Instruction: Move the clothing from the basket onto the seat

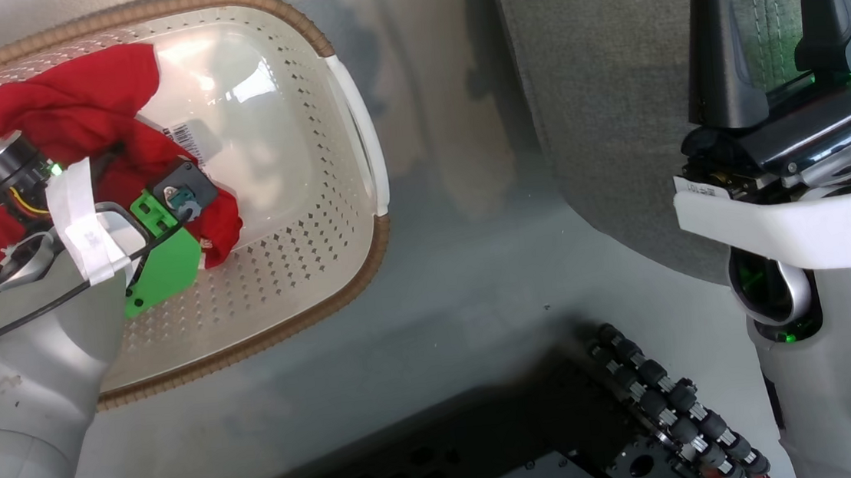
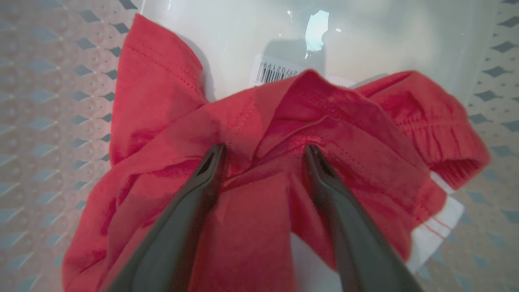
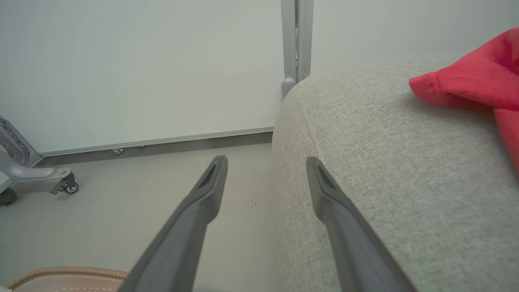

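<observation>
Pressing my spread left gripper [image 2: 263, 151] into crumpled red clothing [image 2: 162, 101] in the perforated basket [image 1: 298, 281]; my right gripper [image 3: 265, 162] is hovering open.

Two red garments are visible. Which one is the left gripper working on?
The red garment in the basket: the left gripper, open, has its fingertips at its folds. The other garment lies on the seat, untouched.

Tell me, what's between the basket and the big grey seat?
Nothing but bare grey floor. The head view shows it running between the basket and the seat.
</observation>
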You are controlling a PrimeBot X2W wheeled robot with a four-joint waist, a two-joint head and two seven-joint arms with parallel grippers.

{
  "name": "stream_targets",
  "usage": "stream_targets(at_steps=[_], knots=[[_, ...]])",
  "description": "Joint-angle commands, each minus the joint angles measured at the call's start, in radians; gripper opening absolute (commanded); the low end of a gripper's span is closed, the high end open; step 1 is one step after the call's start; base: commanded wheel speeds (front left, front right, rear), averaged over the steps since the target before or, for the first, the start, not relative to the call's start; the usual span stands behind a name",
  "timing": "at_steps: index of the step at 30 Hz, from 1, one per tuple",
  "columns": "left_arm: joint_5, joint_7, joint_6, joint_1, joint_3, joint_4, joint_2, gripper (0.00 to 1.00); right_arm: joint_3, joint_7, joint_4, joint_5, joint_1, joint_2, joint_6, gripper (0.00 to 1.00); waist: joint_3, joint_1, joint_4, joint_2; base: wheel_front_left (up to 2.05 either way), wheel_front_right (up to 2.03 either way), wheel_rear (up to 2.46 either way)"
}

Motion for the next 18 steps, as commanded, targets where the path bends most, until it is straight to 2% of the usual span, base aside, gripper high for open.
stream_targets(at_steps=[1,3,4,5,6,10,18], knots=[[-0.001,0.010,0.000,-0.018,-0.003,0.006,0.014,1.00,-0.003,-0.003,-0.006,0.002,-0.007,0.000,-0.001,1.00,0.002,-0.0001,-0.004,-0.0001,0.00,0.00,0.00],[0.007,0.027,0.001,-0.019,-0.013,0.008,0.020,1.00,-0.005,-0.003,-0.003,-0.002,-0.003,0.000,-0.001,1.00,0.003,-0.0001,-0.007,-0.0001,0.00,0.00,0.00],[0.009,0.030,0.004,-0.021,-0.016,0.008,0.020,0.64,-0.004,-0.003,-0.002,-0.005,-0.002,0.000,-0.001,1.00,0.004,-0.0001,-0.008,-0.0001,0.00,0.00,0.00],[0.006,0.019,0.012,-0.025,-0.016,0.007,0.018,0.15,-0.006,-0.003,-0.002,-0.007,-0.002,0.000,-0.001,1.00,0.005,-0.0001,-0.008,-0.0001,0.00,0.00,0.00],[0.003,0.016,0.011,-0.026,-0.017,0.007,0.017,0.00,-0.007,-0.003,-0.002,-0.008,-0.001,0.000,-0.001,1.00,0.006,-0.0001,-0.008,-0.0001,0.00,0.00,0.00],[-0.011,-0.007,0.022,-0.025,-0.019,0.007,0.008,0.00,-0.009,-0.003,0.001,-0.021,0.000,0.000,-0.001,1.00,0.002,-0.0001,-0.001,-0.0001,0.00,0.00,0.00],[-0.080,-0.129,0.086,0.045,0.022,-0.021,-0.040,0.00,-0.006,-0.003,0.017,-0.044,0.016,0.000,-0.001,1.00,-0.085,-0.0001,0.036,-0.0001,0.00,0.00,0.00]])
